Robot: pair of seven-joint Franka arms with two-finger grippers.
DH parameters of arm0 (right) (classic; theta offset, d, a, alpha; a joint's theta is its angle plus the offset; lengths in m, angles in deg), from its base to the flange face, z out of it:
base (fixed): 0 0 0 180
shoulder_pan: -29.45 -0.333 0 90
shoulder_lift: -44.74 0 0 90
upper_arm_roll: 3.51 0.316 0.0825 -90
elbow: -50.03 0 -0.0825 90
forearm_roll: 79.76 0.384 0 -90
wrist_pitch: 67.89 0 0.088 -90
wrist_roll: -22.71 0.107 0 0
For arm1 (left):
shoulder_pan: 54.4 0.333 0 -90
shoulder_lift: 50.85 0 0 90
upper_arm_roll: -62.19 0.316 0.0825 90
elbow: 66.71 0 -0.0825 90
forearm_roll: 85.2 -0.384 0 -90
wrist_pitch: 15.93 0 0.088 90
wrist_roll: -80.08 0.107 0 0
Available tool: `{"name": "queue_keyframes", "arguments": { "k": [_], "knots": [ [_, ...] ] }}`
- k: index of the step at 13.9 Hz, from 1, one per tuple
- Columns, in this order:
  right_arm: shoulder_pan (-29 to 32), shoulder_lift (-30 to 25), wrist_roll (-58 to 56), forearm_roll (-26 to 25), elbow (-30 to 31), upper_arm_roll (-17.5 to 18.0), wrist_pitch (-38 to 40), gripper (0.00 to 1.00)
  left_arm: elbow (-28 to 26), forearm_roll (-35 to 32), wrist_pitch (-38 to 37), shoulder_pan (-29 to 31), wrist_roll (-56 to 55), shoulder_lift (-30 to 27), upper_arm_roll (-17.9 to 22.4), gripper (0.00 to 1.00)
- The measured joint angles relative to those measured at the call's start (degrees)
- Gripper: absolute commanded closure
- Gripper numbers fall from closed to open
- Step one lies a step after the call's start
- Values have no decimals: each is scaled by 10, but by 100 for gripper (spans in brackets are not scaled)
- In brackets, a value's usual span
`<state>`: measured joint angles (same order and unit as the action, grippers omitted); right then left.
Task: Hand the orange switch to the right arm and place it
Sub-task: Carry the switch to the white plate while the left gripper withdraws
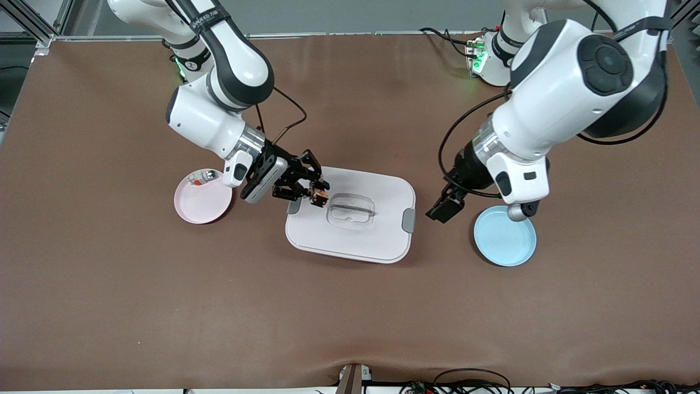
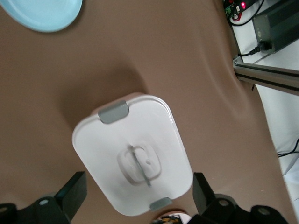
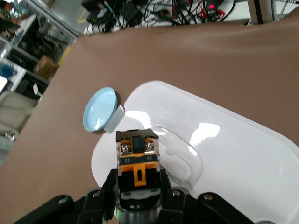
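Pink plate [image 1: 201, 203] comes first, at my right arm's end of the table, just beside my right wrist, with a small pale part [image 1: 200, 177] lying in it. My right gripper [image 1: 316, 192] hangs over the edge of the white lidded box [image 1: 377, 235], at the end of it that faces the pink plate. Its fingers are closed tight on the orange switch [image 1: 319, 195], which is clear of the lid and up in the air. In my right wrist view the switch [image 3: 137, 161] stands up between my fingertips, black body outward, two screws and an orange strip showing on its face, with the box lid [image 3: 224, 149] spread underneath it.

Past the switch, the box sits in the middle of the brown table [image 1: 109, 284], a clear handle [image 1: 353, 210] set in its lid and a grey latch [image 1: 408, 219] at each short end.

Next comes my left gripper [image 1: 445, 207], over bare table between the box and the blue plate [image 1: 506, 241]. Its fingers [image 2: 202, 191] are spread wide with nothing between them; my left wrist view looks down through the gap at the box [image 2: 117, 154]. That arm is moving. The blue plate lies just beneath my left wrist.
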<state>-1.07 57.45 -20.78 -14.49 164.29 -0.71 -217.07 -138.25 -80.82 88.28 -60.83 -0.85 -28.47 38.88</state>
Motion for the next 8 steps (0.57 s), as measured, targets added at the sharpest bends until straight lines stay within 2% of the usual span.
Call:
{"name": "queue_keyframes", "arguments": {
  "k": [2,4,5,7,8],
  "knots": [
    [27,-2,64,-124,-10,-4,71,100,0,-26,-32,17,97,-16,9,0],
    [56,-5,131,-263,-48,-7,163,100,0,-75,-64,35,167,-27,12,0],
    [70,-6,142,-315,-73,-8,208,100,0,-101,-72,40,193,-29,13,0],
    [92,-8,137,-386,-112,-9,277,100,-2,-137,-75,51,239,-29,14,0],
    [99,-8,116,-405,-119,-9,299,100,-2,-144,-76,62,263,-29,15,0]
  ]
}}
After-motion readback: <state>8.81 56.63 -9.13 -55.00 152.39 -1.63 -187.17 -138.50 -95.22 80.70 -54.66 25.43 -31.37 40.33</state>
